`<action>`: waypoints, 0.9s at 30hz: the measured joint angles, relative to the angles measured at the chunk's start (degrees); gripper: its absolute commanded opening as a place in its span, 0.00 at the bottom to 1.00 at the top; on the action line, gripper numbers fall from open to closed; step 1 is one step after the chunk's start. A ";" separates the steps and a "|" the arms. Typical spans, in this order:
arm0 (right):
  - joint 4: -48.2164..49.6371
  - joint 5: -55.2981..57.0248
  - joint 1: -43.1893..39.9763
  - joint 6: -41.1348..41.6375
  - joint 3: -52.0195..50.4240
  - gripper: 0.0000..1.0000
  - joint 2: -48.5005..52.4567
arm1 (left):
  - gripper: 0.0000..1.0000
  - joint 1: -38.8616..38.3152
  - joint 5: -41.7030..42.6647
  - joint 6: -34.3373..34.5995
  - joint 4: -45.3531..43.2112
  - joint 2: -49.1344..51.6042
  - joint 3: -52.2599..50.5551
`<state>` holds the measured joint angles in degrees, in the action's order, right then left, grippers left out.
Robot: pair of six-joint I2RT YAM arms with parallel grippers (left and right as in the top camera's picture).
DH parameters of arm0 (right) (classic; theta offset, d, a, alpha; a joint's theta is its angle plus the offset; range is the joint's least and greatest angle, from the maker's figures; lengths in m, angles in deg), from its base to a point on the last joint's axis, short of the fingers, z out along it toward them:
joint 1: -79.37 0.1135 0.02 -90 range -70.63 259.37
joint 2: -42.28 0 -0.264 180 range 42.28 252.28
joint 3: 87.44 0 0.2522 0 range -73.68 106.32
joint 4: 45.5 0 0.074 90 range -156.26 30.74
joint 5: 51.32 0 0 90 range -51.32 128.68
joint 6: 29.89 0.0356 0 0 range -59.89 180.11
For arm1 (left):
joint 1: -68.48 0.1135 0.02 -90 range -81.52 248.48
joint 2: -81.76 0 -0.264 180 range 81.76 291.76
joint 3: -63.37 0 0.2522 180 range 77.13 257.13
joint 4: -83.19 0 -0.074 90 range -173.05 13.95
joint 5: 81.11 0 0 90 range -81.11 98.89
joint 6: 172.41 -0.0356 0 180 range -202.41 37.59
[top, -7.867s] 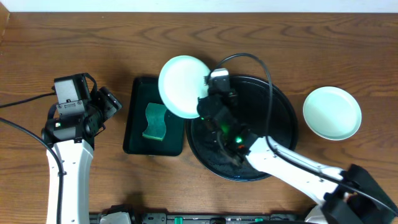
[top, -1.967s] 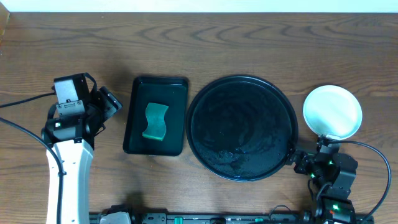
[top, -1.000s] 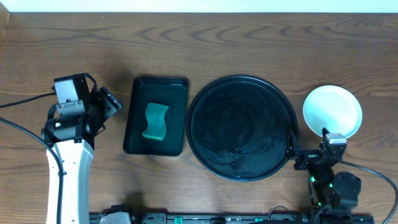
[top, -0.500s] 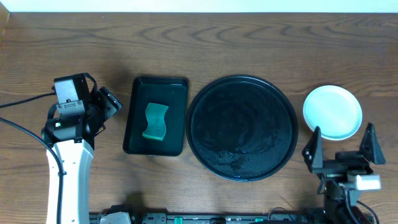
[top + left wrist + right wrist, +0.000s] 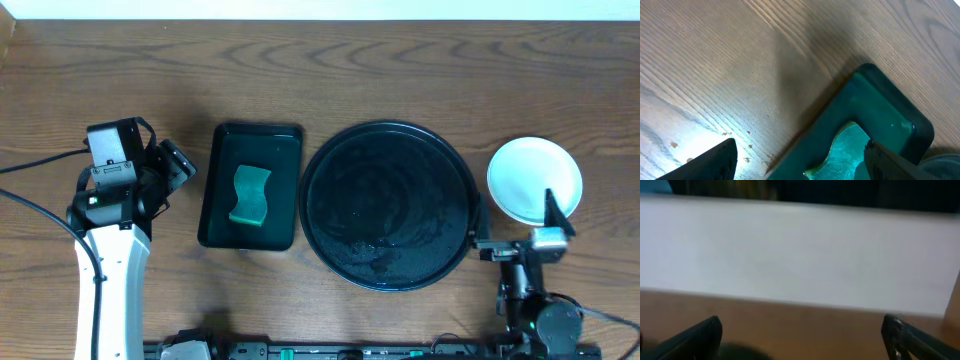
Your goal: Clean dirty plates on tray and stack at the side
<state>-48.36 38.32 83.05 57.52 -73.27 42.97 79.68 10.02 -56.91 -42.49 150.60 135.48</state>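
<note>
A pale round plate lies on the table at the right, beside the tray; whether other plates lie under it I cannot tell. The round black tray holds no plate, only wet streaks. My right gripper is folded back near the front edge, just below the plate, open and empty. In the blurred right wrist view its fingers stand wide apart over bare wood. My left gripper hovers open at the left; its wrist view shows that gripper spread over the rectangular tray's edge.
A smaller rectangular black tray with a green sponge sits left of the round tray. The sponge and that tray's corner also appear in the left wrist view. A white wall borders the table's far edge.
The right arm has pulled back from the round tray to the front right corner, its gripper turning as it settled. The plate it carried earlier has gone from over the tray. The left arm stayed still.
</note>
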 measured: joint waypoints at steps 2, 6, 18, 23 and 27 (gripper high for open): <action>-2.32 0.00 0.00 0.00 -0.02 0.99 0.00 | 0.81 0.02 0.00 0.02 0.02 0.00 0.00; -11.76 -0.02 -0.02 0.00 0.00 0.99 -0.11 | 0.81 0.02 0.00 0.02 0.00 0.00 0.00; -14.93 0.39 -0.02 -0.02 -0.04 0.99 0.04 | 0.81 0.00 0.02 0.00 0.00 0.00 0.00; -14.93 0.39 -0.02 -0.02 -0.04 0.99 0.04 | 0.81 0.00 0.02 0.00 0.02 0.00 0.00; -14.91 0.39 -0.02 -0.02 -0.04 0.99 0.04 | 0.81 0.00 0.00 0.00 0.02 0.00 0.00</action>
<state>-63.27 38.71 83.03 57.50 -73.32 43.02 79.68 10.02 -56.91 -42.47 150.60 135.48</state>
